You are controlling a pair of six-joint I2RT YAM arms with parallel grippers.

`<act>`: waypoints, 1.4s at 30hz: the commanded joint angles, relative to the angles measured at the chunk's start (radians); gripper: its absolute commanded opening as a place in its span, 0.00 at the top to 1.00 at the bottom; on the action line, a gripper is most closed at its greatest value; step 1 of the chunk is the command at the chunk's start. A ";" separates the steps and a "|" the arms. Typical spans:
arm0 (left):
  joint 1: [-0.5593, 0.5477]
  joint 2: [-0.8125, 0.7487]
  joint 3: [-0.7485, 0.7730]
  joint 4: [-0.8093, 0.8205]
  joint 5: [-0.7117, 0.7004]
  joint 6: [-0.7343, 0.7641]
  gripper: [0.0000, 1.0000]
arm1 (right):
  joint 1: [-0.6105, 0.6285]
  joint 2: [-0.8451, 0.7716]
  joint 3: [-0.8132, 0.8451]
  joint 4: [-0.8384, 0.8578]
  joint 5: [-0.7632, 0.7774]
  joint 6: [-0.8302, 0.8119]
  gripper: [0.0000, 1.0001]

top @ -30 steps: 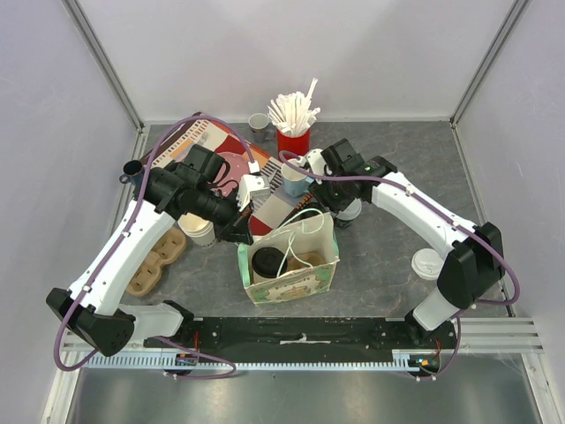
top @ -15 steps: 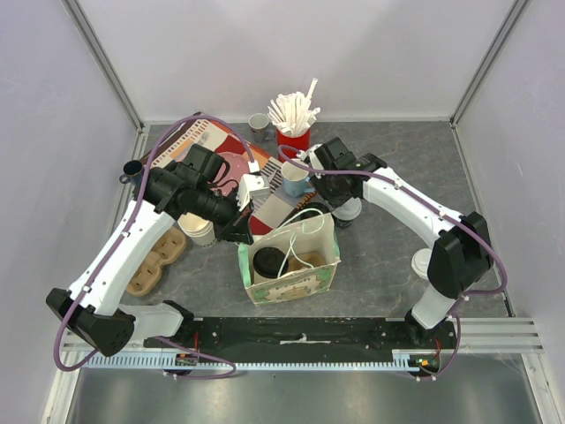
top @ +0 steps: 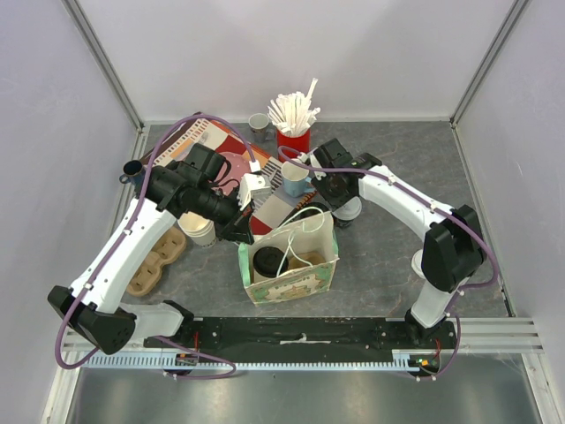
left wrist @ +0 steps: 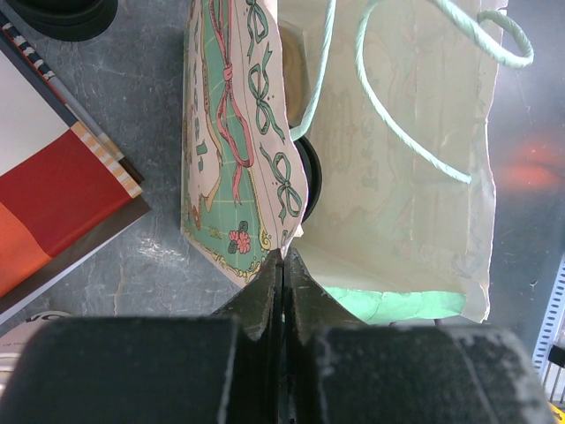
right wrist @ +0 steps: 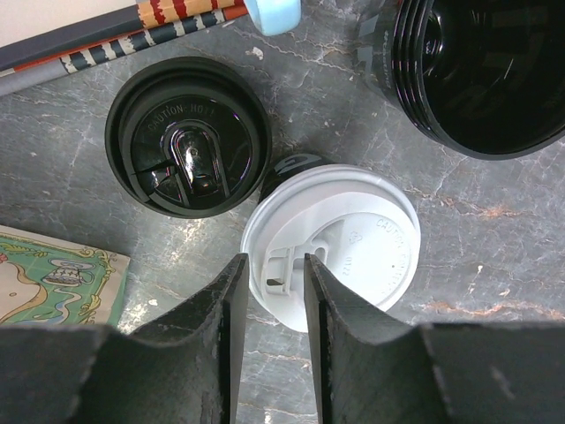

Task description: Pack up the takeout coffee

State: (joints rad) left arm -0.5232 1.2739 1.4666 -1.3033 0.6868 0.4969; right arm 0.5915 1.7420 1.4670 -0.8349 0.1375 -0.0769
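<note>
While the left gripper (left wrist: pixel 282 265) pinches the paper bag (left wrist: pixel 397 177) rim, the right gripper (right wrist: pixel 269 291), fingers (right wrist: pixel 221 309) slightly parted, could dislodge the white lid (right wrist: pixel 353 243).

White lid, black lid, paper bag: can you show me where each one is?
white lid (right wrist: pixel 353 234), right wrist view, on its flat top.
black lid (right wrist: pixel 188 137), right wrist view, on its middle.
paper bag (left wrist: pixel 225 150), left wrist view, on its ribbon-patterned outer wall.

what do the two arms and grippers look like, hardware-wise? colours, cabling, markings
White link shells with black joint housings on the left arm and the right arm. A purple cable loops along each. Left gripper and right gripper: matte black, tapered fingers. No markings legible.
</note>
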 commanded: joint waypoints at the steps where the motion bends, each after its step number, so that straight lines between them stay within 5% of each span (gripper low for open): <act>1: 0.003 0.002 0.032 -0.004 0.030 0.012 0.98 | -0.001 0.005 0.013 0.008 0.005 -0.003 0.63; 15: 0.003 0.008 0.035 -0.010 0.031 0.020 0.98 | 0.002 0.008 -0.014 0.011 -0.001 0.005 0.75; 42: 0.005 0.030 0.052 -0.040 0.025 0.046 0.98 | 0.027 0.013 0.003 -0.041 0.045 -0.020 0.61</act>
State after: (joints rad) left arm -0.5232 1.3010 1.4834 -1.3300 0.6884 0.5076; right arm 0.6186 1.7451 1.4738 -0.8783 0.1783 -0.0944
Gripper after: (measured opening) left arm 0.029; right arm 0.376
